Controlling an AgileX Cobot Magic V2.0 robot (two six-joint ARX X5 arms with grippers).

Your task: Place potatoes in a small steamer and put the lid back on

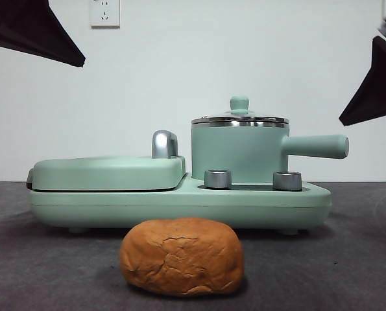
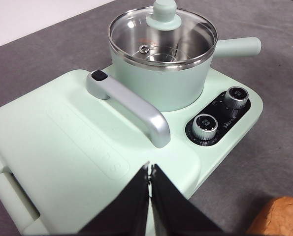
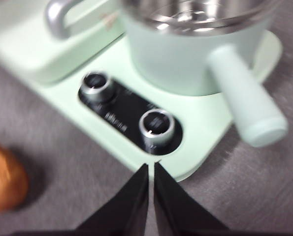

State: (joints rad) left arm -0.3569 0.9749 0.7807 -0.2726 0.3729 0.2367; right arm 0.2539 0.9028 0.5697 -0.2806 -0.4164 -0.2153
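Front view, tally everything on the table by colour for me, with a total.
Mint green: 3, the small steamer, the griddle cover and the cooker base.
Clear glass: 1, the lid.
Orange-brown: 1, the bread.
Silver: 2, the dials.
Total: 7

Lid [image 2: 163,34] on steamer [image 2: 158,73]; left claw [image 2: 150,169] closed over griddle cover [image 2: 62,147].

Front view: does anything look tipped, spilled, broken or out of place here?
Nothing stands out. The lid sits level on the pot, which stands upright on the green cooker base. The bread lies on the table in front of the base; its cracked crust looks like plain texture. Both grippers, left and right, are shut.
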